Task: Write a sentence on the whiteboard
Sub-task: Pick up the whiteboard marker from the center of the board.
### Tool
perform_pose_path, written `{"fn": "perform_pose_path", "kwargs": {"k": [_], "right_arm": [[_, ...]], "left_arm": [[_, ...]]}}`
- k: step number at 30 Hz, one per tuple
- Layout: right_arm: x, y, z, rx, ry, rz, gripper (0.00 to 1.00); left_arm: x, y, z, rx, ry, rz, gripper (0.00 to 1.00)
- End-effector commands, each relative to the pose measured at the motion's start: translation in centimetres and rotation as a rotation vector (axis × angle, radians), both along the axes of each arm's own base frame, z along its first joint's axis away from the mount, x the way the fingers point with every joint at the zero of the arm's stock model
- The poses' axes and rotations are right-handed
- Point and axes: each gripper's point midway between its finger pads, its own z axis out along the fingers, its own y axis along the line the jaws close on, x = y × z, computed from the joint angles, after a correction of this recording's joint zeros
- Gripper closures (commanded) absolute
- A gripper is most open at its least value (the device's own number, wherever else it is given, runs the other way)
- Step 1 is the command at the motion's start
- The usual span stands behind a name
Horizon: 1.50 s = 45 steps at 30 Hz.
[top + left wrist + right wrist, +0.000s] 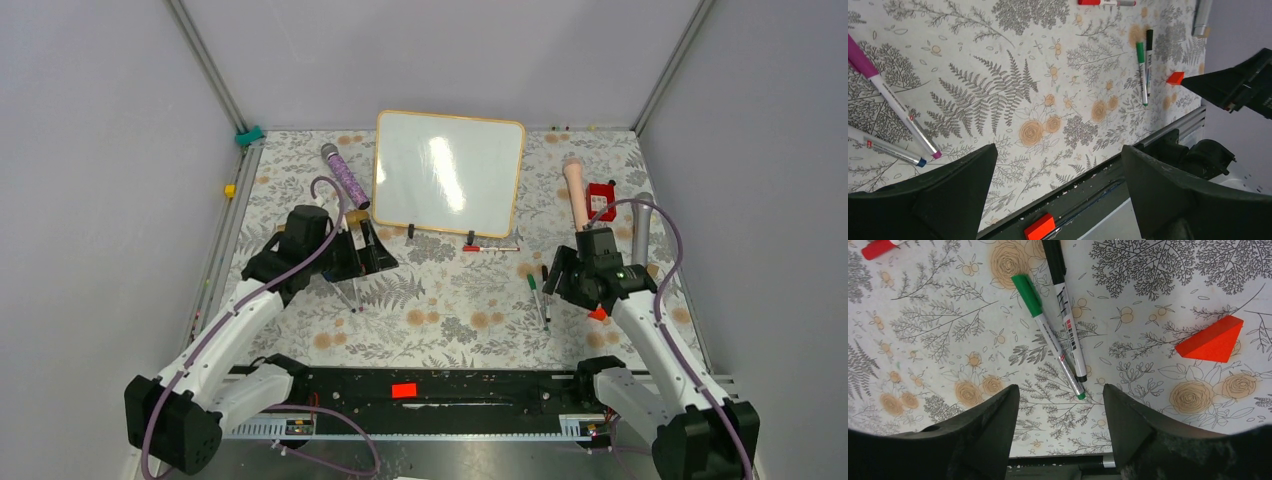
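The whiteboard (450,172) stands tilted on two black feet at the back centre. Its glossy face is blank, and no sentence shows on it. My left gripper (378,252) (1058,152) hovers in front of the board's left corner, open and empty. A purple marker (895,107) and a blue-tipped marker (885,148) lie on the cloth beside it. My right gripper (556,278) (1061,390) hangs open just above the cloth. The tail ends of a green marker (1050,335) and a black marker (1065,310) lie just ahead of its fingertips. Nothing is between its fingers.
A red-capped marker (490,248) lies below the board. An orange wedge (1213,340) sits right of the right gripper. A purple glitter cylinder (345,175), a peach cylinder (576,192), a red block (601,200) and a grey cylinder (641,225) lie at the back.
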Motion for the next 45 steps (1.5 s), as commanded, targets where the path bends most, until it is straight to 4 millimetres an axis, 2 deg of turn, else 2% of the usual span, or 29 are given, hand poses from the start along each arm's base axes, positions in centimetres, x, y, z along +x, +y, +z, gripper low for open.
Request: {"fn": "perform_pose_path", "kwargs": {"k": [1,5,9,15,18,20,22,27,33,37,42,45], "right_arm": [[2.7,0.9,1.4,-0.046,-0.07,0.126,0.32],[4.0,2.7,2.4,-0.128,-0.156,0.262,0.3],[4.4,4.1,1.9,-0.13,-0.128,0.286,0.31],[4.7,4.8,1.7,-0.173,-0.149,0.323,0.31],[4.8,5.1,1.7,-0.169,-0.146,0.339,0.31],[4.6,5.3,1.9,-0.154,-0.152,0.343,0.31],[4.6,5.4,2.8,-0.129,-0.202,0.329,0.32],[4.3,5.4,4.5,-0.095,-0.301,0.329,0.32],[3.5,5.0,4.7,-0.107,-0.286,0.344,0.32],[3.1,5.1,5.0,-0.077,-0.3,0.328,0.32],[2.9,5.4,5.1,-0.059,-0.303,0.337,0.33],[3.0,5.5,5.1,-0.062,-0.3,0.343,0.33]], "left_arm": [[1.0,-0.6,2.8,-0.042,-0.134,-0.023,0.03],[0.9,0.5,1.4,0.007,-0.098,0.033,0.03],[1.2,2.8,-0.8,0.119,-0.032,0.155,0.05],[2.0,6.1,-3.0,0.309,0.039,0.276,0.07],[2.9,7.3,-4.5,0.396,0.046,0.318,0.12],[3.6,8.2,-5.6,0.458,0.061,0.351,0.19],[4.3,8.5,-6.7,0.494,0.078,0.361,0.25],[6.4,7.6,-8.3,0.496,0.077,0.359,0.35],[8.6,8.1,-9.7,0.578,0.088,0.383,0.45],[9.2,8.0,-11.3,0.614,0.138,0.384,0.49],[9.2,8.4,-14.7,0.681,0.235,0.398,0.51],[9.0,8.9,-15.5,0.726,0.268,0.415,0.56]]}}
